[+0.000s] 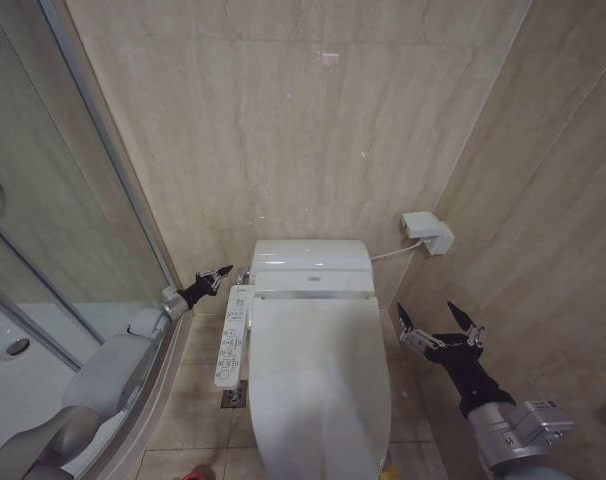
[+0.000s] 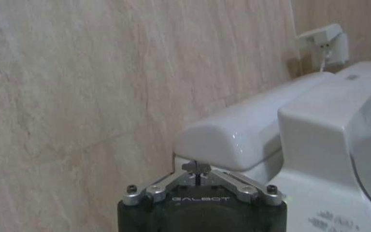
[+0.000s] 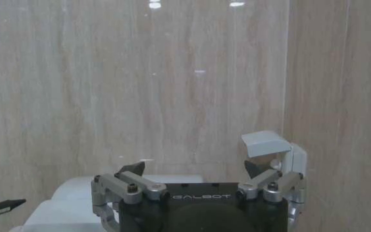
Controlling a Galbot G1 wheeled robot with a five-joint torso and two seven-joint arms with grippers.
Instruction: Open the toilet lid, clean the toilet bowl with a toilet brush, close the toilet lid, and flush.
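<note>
So, the toilet lid (image 1: 318, 385) is down flat over the toilet bowl, which is hidden beneath it, so I judge that either nothing has begun or only the flush is left; I cannot tell which. At the bottom edge of the head view, by the toilet's left foot, a sliver of red (image 1: 191, 476) may be the toilet brush, too little to be sure. My left gripper (image 1: 219, 275) hangs empty beside the tank's (image 1: 311, 266) left rear corner, fingers pressed together, close to the back wall (image 1: 283, 120). My right gripper (image 1: 440, 328) hovers just off the lid's right edge, fingers spread wide, nothing between them. Room is tight, I think: the shower's glass door (image 1: 53, 200) hems my left arm in, the side wall (image 1: 563, 220) runs along my right, and a wall box (image 1: 428, 231) with its cable sits ahead of that gripper. The remote panel (image 1: 233, 336) juts along the lid's left edge, something to steer clear of. The open floor lies toward the lid's front rim.
</note>
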